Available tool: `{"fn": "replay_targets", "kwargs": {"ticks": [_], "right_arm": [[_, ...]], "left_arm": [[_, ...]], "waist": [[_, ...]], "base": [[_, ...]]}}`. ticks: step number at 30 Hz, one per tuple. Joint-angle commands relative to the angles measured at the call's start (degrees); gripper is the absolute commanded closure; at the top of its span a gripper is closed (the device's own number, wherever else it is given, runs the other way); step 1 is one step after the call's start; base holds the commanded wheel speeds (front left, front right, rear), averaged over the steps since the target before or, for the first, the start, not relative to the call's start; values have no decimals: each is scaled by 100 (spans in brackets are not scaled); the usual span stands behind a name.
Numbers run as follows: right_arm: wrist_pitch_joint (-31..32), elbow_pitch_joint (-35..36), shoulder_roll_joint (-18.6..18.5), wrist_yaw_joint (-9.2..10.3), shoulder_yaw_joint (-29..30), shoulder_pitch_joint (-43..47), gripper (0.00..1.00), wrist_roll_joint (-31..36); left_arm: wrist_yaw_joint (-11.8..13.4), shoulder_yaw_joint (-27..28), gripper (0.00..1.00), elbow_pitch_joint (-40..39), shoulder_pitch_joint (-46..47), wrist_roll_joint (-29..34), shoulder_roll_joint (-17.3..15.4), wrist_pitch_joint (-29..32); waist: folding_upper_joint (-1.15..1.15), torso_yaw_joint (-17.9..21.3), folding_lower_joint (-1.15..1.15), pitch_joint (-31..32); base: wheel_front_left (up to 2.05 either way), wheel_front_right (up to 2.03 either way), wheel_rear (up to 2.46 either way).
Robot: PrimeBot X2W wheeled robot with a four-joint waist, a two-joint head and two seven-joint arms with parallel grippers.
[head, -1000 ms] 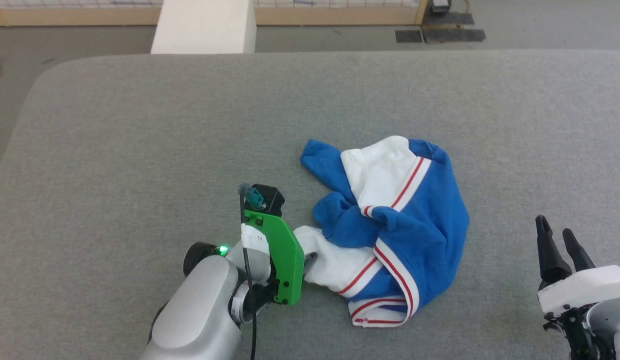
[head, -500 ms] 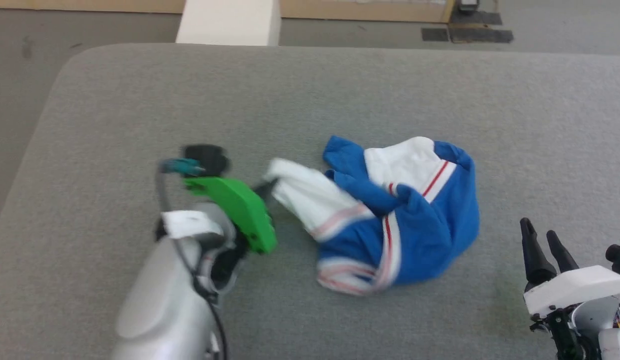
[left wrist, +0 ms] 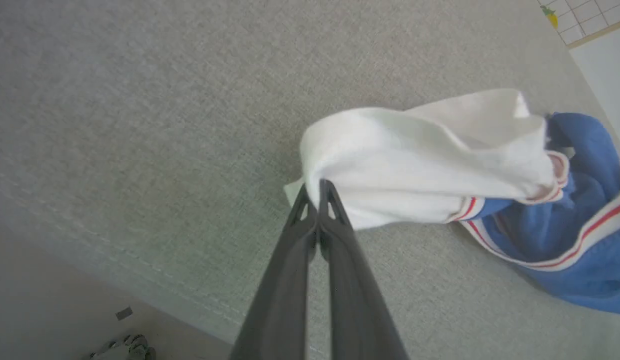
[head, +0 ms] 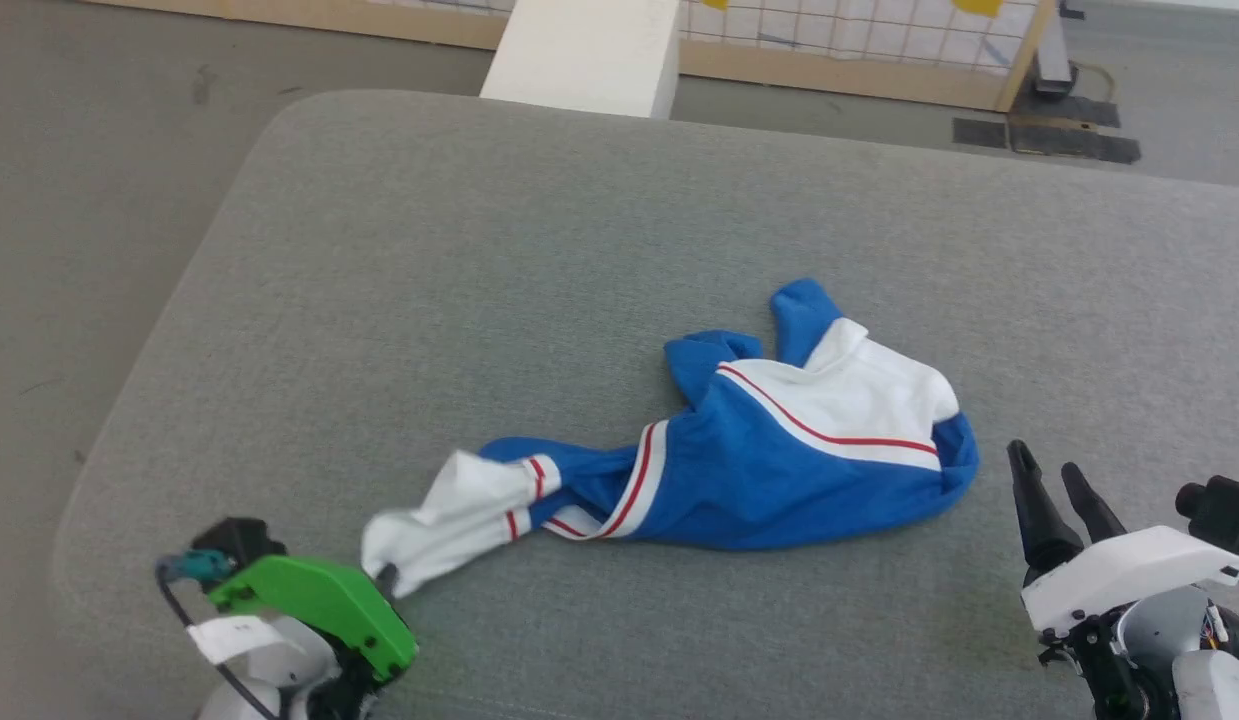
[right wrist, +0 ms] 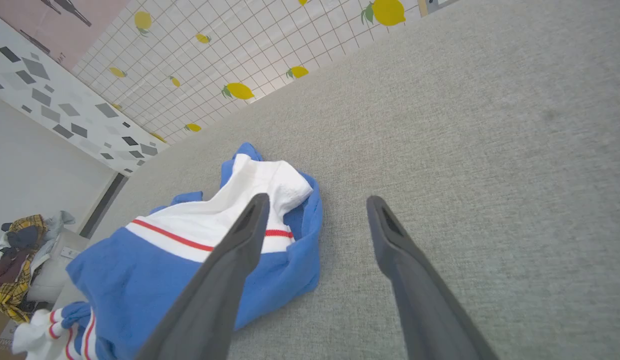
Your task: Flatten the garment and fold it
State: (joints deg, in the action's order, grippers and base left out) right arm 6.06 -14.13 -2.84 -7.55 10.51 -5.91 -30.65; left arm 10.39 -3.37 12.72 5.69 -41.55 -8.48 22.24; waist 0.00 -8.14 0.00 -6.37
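Nearest, the left gripper (left wrist: 317, 187) is pinched tight on the white sleeve (left wrist: 415, 150) of the garment (head: 779, 470); the right gripper (head: 1044, 460) stands wide, holding nothing, near its blue edge; the garment lies bunched and stretched across the grey table (head: 479, 250); beyond stand a white block (head: 589, 50) and a lemon-tiled panel (right wrist: 239, 50).

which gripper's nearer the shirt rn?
Left. The left gripper is shut on the white sleeve at the left end of the shirt; the right gripper is open, off the shirt's right end, not touching.
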Motion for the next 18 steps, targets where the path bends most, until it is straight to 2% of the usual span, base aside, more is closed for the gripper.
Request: {"fn": "replay_targets", "kwargs": {"ticks": [1, 2, 3, 7, 12, 16, 18], "right_arm": [[47, -18, -4, 6, -11, -71, 0, 73], [79, -15, -4, 6, -25, -85, 0, 105], [113, -12, -4, 6, -50, -107, 0, 133], [408, -17, -4, 6, -226, -348, 0, 356], [1380, -367, -4, 6, -500, -1190, 0, 1007], [2140, -809, -4, 6, -657, -1994, 0, 1596], [2470, -1083, -4, 6, -659, -2341, 0, 1866]], "left_arm": [[-59, -43, 100, 28, -26, -76, 50, 52], [-106, -24, 65, 42, -35, -117, 81, -18], [-153, -2, 0, 42, -29, -133, 99, -116], [-373, 148, 0, -117, 67, -59, 141, -874], [-972, 147, 0, -338, 14, 443, 13, -2366], [-1227, 5, 0, -301, -64, 908, 12, -3368], [-1322, -36, 0, -312, -75, 1040, 76, -3583]], "waist": [[0, -150, 0, 39], [0, -192, 0, 47], [0, -213, 0, 57], [0, -272, 0, 79], [0, -233, 0, 17], [0, -323, 0, -110], [0, -407, 0, -192]], "base": [[0, 0, 0], [0, 0, 0], [0, 0, 0], [0, 0, 0], [0, 0, 0], [0, 0, 0], [0, 0, 0]]}}
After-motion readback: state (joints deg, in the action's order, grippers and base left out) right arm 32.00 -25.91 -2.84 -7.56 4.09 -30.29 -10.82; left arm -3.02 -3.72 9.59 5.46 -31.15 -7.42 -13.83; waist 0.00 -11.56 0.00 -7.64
